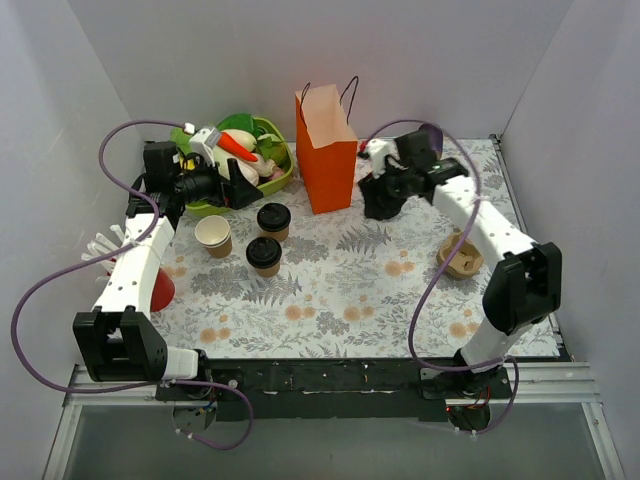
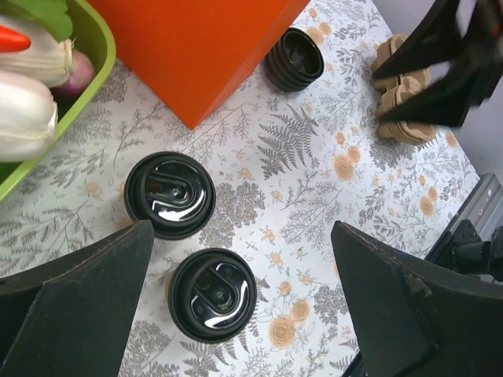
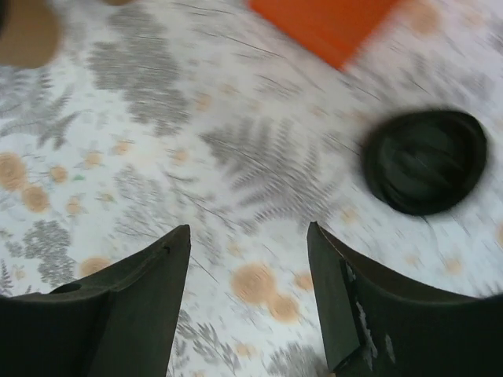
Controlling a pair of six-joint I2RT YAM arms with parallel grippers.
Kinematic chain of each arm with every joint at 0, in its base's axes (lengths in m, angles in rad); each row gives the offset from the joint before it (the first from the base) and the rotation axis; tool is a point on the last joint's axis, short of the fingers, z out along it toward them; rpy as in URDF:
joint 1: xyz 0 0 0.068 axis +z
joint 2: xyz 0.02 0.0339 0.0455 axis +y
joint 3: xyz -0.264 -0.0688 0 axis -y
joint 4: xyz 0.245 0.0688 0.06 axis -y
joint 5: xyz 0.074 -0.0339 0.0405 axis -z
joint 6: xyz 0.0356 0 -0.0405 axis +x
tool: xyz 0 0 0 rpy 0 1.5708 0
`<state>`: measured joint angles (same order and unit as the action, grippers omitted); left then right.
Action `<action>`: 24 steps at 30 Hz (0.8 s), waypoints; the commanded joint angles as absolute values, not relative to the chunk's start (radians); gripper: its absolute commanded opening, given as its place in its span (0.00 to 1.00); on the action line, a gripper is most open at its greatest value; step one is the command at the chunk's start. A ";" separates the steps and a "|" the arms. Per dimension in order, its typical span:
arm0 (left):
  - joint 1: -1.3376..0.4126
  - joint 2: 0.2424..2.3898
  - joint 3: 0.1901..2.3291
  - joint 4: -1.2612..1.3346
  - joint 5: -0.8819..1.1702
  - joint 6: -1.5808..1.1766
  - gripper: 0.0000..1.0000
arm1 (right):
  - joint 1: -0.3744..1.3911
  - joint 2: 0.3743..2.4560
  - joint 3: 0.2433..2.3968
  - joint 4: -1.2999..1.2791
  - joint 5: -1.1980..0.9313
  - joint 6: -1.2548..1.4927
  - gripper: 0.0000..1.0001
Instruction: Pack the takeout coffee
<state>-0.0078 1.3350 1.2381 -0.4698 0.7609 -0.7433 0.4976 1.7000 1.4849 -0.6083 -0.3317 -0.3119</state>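
Left gripper's fingers spread wide, right gripper's only partly open, nothing held: left gripper (image 2: 244,302) above two lidded coffee cups (image 2: 170,195) (image 2: 212,294) on floral surface (image 2: 314,181), just beside orange paper bag (image 1: 326,150); open cup (image 1: 213,236) nearby; right gripper (image 3: 247,302) near stack of black lids (image 3: 424,161)

The enclosure is evenly lit from above in the top external view, with soft shadows cast beside the orange paper bag (image 1: 327,150). Sharp white glare is seen on the two lidded cups' black lids (image 2: 170,194) in the crisp left wrist view. The right wrist view is smeared by motion blur, the loose black lid (image 3: 424,161) and floral tablecloth (image 3: 236,157) rendered soft.
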 commanded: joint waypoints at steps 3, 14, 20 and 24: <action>-0.003 1.361 1.244 -0.405 0.851 -0.701 0.98 | 0.198 1.609 1.517 -0.920 -0.089 -0.307 0.64; -0.003 1.345 1.147 -0.448 0.789 -0.724 0.95 | -0.182 1.621 1.490 -0.937 -0.091 -0.160 0.53; -0.003 1.365 1.167 -0.472 0.759 -0.741 0.95 | -0.198 1.635 1.401 -0.908 -0.022 -0.086 0.51; -0.006 1.367 1.170 -0.474 0.756 -0.767 0.95 | -0.219 1.661 1.393 -0.904 -0.009 -0.057 0.49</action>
